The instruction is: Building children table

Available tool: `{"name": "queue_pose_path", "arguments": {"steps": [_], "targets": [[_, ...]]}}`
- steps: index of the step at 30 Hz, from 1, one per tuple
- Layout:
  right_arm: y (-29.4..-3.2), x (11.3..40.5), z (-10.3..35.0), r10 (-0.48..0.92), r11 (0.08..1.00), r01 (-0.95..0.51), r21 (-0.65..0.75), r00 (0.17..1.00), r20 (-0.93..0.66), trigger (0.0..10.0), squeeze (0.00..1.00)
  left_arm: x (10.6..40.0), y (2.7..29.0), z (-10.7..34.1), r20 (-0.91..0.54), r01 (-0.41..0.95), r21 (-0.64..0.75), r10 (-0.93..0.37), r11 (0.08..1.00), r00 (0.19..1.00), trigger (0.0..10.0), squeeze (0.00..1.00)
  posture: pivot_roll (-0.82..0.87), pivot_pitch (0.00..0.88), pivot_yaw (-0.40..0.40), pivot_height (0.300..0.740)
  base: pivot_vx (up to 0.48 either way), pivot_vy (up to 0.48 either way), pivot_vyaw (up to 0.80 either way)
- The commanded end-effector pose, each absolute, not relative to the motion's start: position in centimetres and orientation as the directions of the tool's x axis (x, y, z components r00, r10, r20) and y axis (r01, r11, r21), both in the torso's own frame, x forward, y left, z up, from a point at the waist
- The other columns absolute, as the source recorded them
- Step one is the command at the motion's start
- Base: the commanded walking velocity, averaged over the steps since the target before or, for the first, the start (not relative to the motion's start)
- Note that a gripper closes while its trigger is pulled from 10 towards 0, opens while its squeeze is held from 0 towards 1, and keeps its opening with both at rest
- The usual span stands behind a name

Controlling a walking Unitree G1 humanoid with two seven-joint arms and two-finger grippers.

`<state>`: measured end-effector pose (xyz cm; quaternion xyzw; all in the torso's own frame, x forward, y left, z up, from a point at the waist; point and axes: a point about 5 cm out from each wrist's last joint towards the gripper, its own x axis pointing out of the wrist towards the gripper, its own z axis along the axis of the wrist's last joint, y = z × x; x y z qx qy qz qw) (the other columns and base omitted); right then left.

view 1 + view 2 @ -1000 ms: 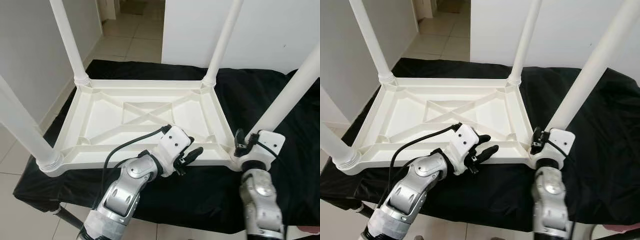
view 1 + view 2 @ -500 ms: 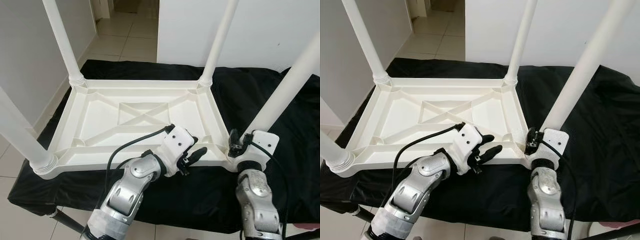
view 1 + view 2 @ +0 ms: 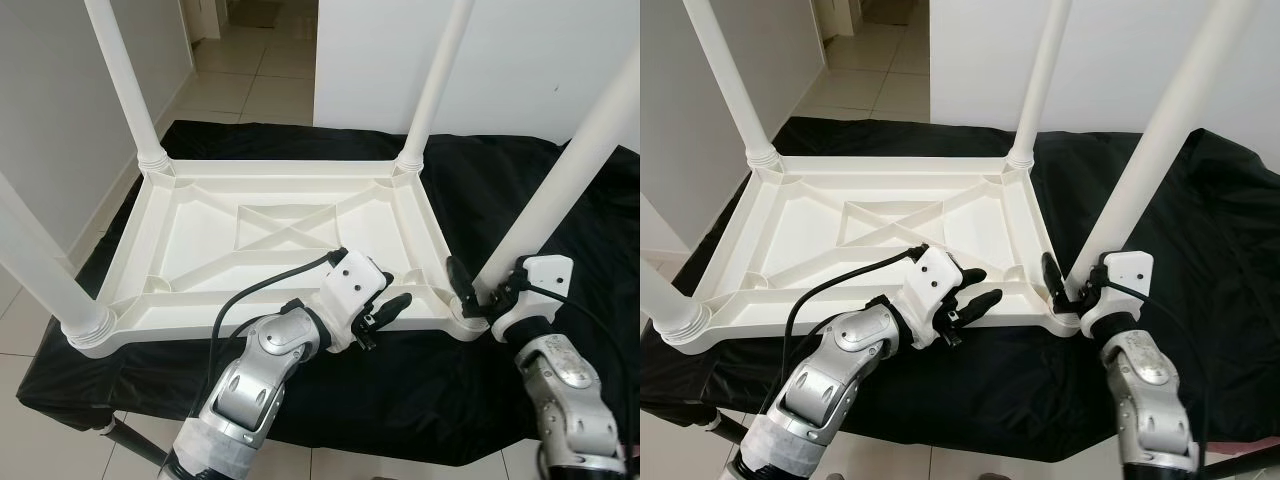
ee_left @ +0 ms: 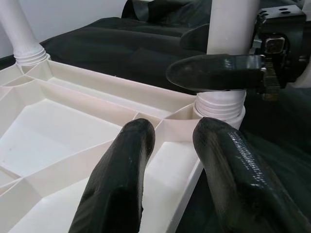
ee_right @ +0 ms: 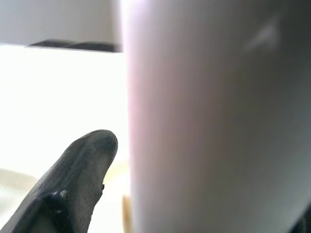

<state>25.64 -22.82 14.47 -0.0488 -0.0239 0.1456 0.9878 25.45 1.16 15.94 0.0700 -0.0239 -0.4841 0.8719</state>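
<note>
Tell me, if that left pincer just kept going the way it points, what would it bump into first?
Most likely the near-right leg of the upturned table, where the right pincer sits around it. The left pincer points along the table's front edge toward that corner, though depth is hard to judge.

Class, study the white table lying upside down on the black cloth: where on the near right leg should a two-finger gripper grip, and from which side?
Grip the near right leg low down, just above its threaded collar, coming from the robot's side. The round shaft stands upright, free of the frame's ribs, so fingers can straddle it. The right gripper sits there now, one finger either side.
</note>
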Motion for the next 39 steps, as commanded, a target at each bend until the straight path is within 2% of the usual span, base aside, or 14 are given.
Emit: {"name": "queue_pose_path", "arguments": {"steps": [1,3,6,7,8,17,24,25,33,35,39], "targets": [[-22.1,25.9,14.0,0.396,0.914,-0.393,-0.097,0.918,0.004,10.0,0.00,25.9,1.3,15.9,-0.022,0.805,0.160,-0.813,0.572,0.582,10.0,0.00,-0.14,0.000,-0.006,0.740,0.000,0.000,0.00],[-21.9,26.3,13.6,0.472,0.875,-0.473,-0.103,0.881,-0.040,10.0,0.00,25.9,1.3,16.0,-0.022,0.805,0.166,-0.814,0.569,0.580,10.0,0.00,-0.14,0.000,-0.004,0.740,0.000,0.000,0.00],[-21.9,26.4,13.4,0.499,0.857,-0.502,-0.114,0.865,-0.058,10.0,0.00,25.9,1.2,16.0,-0.023,0.806,0.169,-0.815,0.568,0.579,10.0,0.00,-0.14,0.000,-0.004,0.740,0.000,0.000,0.00],[-22.0,26.5,13.2,0.512,0.848,-0.517,-0.121,0.856,-0.068,9.1,0.00,25.9,1.2,16.0,-0.022,0.806,0.171,-0.816,0.567,0.578,10.0,0.00,-0.13,0.000,-0.005,0.740,0.000,0.000,0.00],[-22.1,26.6,13.1,0.522,0.842,-0.527,-0.120,0.850,-0.073,0.0,0.00,25.9,1.2,16.0,-0.022,0.806,0.173,-0.815,0.567,0.578,10.0,0.00,-0.13,0.000,-0.005,0.740,0.000,0.000,0.00],[-22.8,26.7,12.9,0.540,0.832,-0.545,-0.103,0.838,-0.073,0.0,0.00,26.0,1.2,16.1,-0.020,0.802,0.177,-0.812,0.571,0.583,10.0,0.00,-0.13,0.000,-0.003,0.740,0.000,0.000,0.00],[-23.3,26.1,12.7,0.493,0.865,-0.495,-0.082,0.869,-0.049,0.0,0.00,26.1,1.2,16.1,-0.021,0.803,0.183,-0.814,0.568,0.581,10.0,0.00,-0.14,0.000,0.007,0.740,0.000,0.000,0.00],[-23.5,26.0,12.8,0.466,0.880,-0.468,-0.083,0.884,-0.041,10.0,0.00,26.0,1.2,16.1,-0.022,0.804,0.182,-0.815,0.566,0.579,10.0,0.00,-0.14,0.000,0.009,0.740,0.000,0.000,0.00],[-23.7,25.6,12.9,0.378,0.923,-0.377,-0.080,0.926,-0.011,10.0,0.00,26.0,1.3,15.9,-0.029,0.807,0.181,-0.817,0.562,0.576,10.0,0.00,-0.15,0.000,0.014,0.740,0.000,0.000,0.00],[-23.8,25.5,12.8,0.284,0.956,-0.284,-0.068,0.959,-0.005,10.0,0.00,25.9,1.3,15.8,-0.032,0.808,0.180,-0.818,0.561,0.575,10.0,0.00,-0.15,0.000,0.012,0.740,0.000,0.000,0.00],[-23.7,25.4,12.7,0.200,0.976,-0.200,-0.082,0.980,-0.006,10.0,0.00,25.9,1.4,15.8,-0.035,0.807,0.179,-0.816,0.563,0.577,10.0,0.00,-0.15,0.000,0.009,0.740,0.000,0.000,0.00]]}}
